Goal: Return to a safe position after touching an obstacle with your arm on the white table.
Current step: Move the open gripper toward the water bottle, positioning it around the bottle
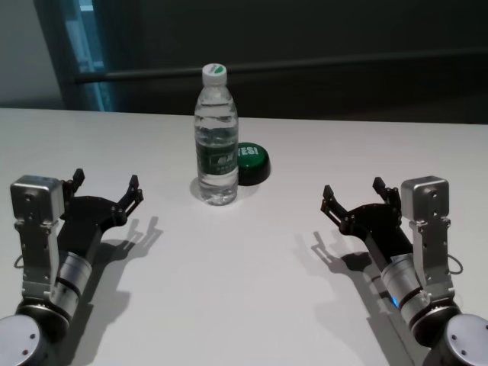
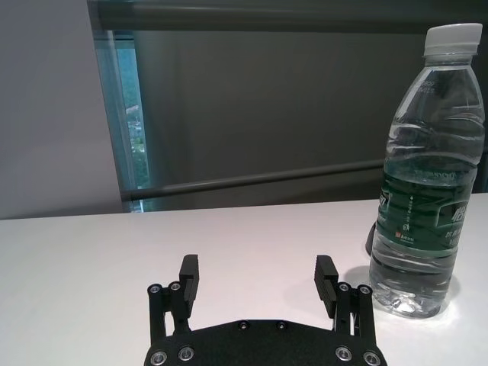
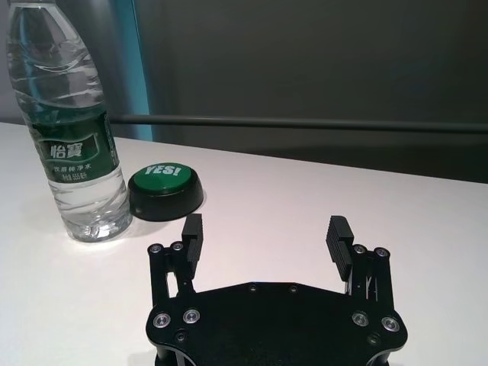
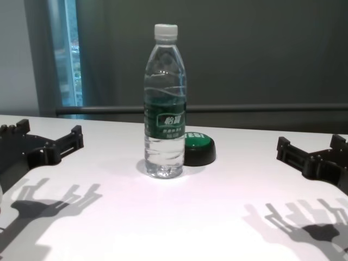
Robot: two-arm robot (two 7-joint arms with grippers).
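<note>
Water bottle [image 1: 216, 137] is standing upright near the middle of the white table [image 1: 252, 305], white cap on, dark green label facing me. Tucked right behind it on my right is a green button [image 1: 252, 162] on a black base (says "YES!" on top), just about touching the bottle from what I can see. My left gripper [image 1: 105, 185] sits low over the table on the left, fingers spread wide, holding nothing. Right gripper [image 1: 353, 196] mirrors it on the right, also wide and empty. Both well apart from the bottle.
</note>
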